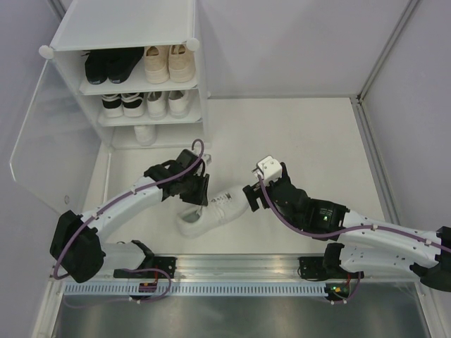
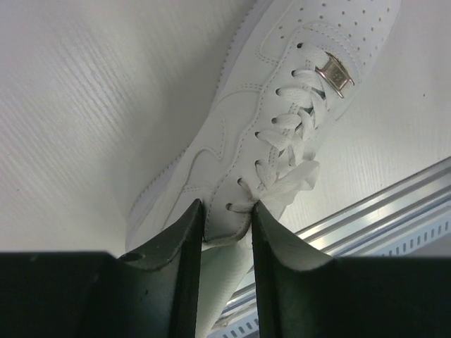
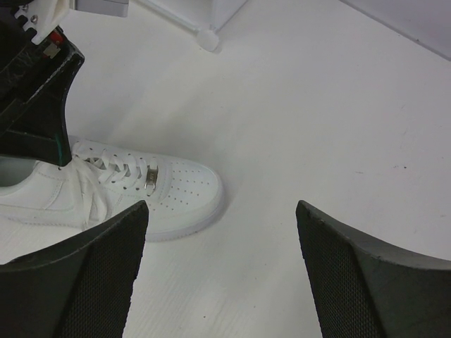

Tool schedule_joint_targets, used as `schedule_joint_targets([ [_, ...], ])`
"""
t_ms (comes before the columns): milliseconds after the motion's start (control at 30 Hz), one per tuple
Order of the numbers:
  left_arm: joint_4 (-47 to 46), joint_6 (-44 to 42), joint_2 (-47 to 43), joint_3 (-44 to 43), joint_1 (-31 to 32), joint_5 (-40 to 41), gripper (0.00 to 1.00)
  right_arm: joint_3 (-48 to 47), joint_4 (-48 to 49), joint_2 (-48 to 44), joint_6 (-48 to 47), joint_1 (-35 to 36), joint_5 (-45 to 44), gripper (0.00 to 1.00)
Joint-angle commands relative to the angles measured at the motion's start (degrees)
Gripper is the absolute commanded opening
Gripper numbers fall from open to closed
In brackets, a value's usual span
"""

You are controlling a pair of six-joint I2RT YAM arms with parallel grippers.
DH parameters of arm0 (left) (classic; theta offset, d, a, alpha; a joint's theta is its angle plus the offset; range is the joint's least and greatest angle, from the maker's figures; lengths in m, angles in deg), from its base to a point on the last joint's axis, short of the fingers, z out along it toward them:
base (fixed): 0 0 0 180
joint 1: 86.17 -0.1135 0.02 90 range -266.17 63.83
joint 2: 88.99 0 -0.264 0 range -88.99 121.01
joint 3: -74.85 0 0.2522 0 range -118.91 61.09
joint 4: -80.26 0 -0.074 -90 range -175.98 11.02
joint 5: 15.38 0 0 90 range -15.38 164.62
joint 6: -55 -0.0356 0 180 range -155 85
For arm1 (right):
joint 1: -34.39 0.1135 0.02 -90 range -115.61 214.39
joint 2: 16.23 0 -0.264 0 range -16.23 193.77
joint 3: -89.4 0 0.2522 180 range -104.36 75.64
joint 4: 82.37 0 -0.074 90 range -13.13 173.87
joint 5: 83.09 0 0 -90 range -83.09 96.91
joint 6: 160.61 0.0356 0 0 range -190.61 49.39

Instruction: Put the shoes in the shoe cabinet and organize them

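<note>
The shoe cabinet's (image 1: 127,32) bottom tier was mostly hidden from above. Only one white shoe (image 1: 145,134) showed there, below a black-and-white pair (image 1: 122,104) and a white pair (image 1: 168,103). A black pair (image 1: 111,65) and a beige pair (image 1: 169,62) sat on top. Its frosted door (image 1: 42,141) stood open to the left. On the table (image 1: 296,141) the white sneaker (image 1: 211,211) lay between the arms, its tongue covered by the left gripper (image 1: 194,189). Only the left wrist view showed those narrow fingers pinching its tongue. The right gripper (image 3: 222,211) hovered by the toe, spread wide, empty. An aluminium rail (image 1: 246,267) ran nearby.
</note>
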Motion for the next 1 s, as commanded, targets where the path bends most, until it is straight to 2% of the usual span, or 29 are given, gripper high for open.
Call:
schedule_joint_targets([
  [0,-11.0,9.6,2.3,2.0,-1.0,11.6,0.02,-0.3,1.5,-0.6,1.2,-0.1,0.1,0.89],
  [100,-11.3,14.5,0.4,1.6,-3.5,16.3,0.02,-0.4,1.4,-0.9,1.5,-0.1,0.1,0.89],
  [233,-11.9,21.2,0.3,1.2,-6.0,18.8,0.02,-0.3,1.3,-1.3,2.1,-0.2,-0.1,0.89],
  [367,-19.1,28.5,1.1,2.7,-5.3,11.7,0.02,-0.2,1.3,-1.3,2.3,-0.1,-0.1,0.89],
  [633,-21.1,30.9,5.7,1.3,5.6,8.6,0.02,-1.0,-0.2,-1.4,2.4,-0.2,-0.7,0.88],
  [767,-21.2,29.9,5.3,1.2,8.6,8.2,0.02,-1.2,-0.8,-1.7,2.5,-0.1,-1.0,0.88],
  [800,-21.1,28.9,4.6,1.1,9.0,8.4,0.04,-1.3,-1.2,-1.8,2.5,-0.1,-1.1,0.88],
  [867,-20.7,26.6,2.3,0.6,10.1,9.2,0.18,-1.4,-1.7,-2.1,2.9,-0.2,-1.1,0.88],
  [900,-20.4,25.7,1.4,0.3,10.1,9.2,0.35,-1.5,-2.0,-2.3,2.9,-0.1,-1.1,0.88],
  [967,-18.9,23.8,-0.1,-0.7,10.1,9.7,0.52,-1.5,-2.3,-2.8,3.3,-0.1,-1.1,0.88],
])
